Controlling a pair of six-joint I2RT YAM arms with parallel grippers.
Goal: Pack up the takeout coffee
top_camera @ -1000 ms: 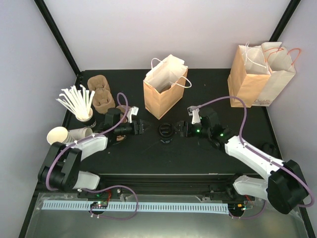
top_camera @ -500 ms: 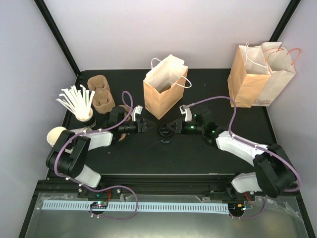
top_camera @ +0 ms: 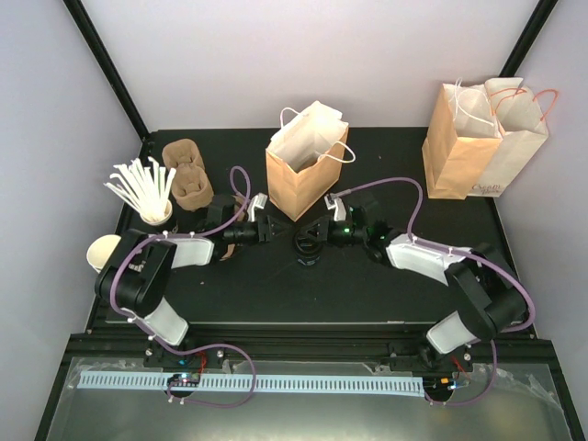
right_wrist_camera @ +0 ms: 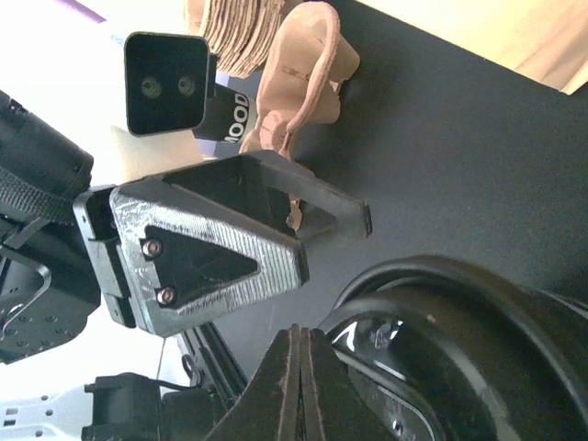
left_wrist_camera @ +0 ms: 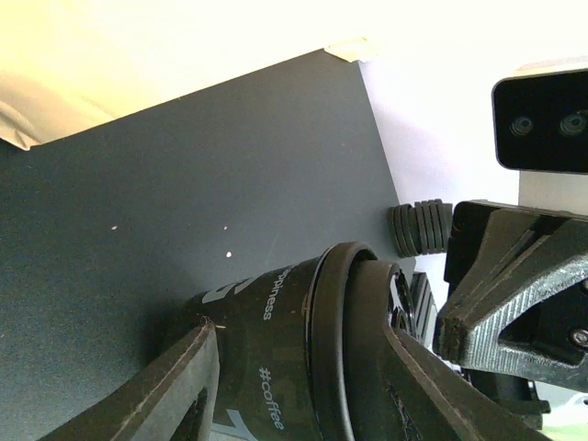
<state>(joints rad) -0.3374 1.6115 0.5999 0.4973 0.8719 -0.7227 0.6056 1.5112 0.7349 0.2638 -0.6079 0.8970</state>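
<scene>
Takeout coffee [top_camera: 306, 243]: upright, mid-tabletop [top_camera: 276, 285]; paper bag [top_camera: 299, 179] at 12 o'clock.
Left gripper [top_camera: 278, 231]: 9 o'clock, jaws parted, framing it, seemingly for grasping.
Right gripper [top_camera: 319, 231]: 3 o'clock, jaws closed, empty, beside lid [right_wrist_camera: 441, 349], probably steadying.

One takeout coffee [top_camera: 306, 243], several paper bags [top_camera: 303, 175], one cup of stirrers [top_camera: 156, 213]

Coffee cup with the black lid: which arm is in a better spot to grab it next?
I'd say left. The left claw is open with a finger on each side of the coffee cup. The right claw is shut, tips together by the lid, so it can't wrap the cup.
</scene>
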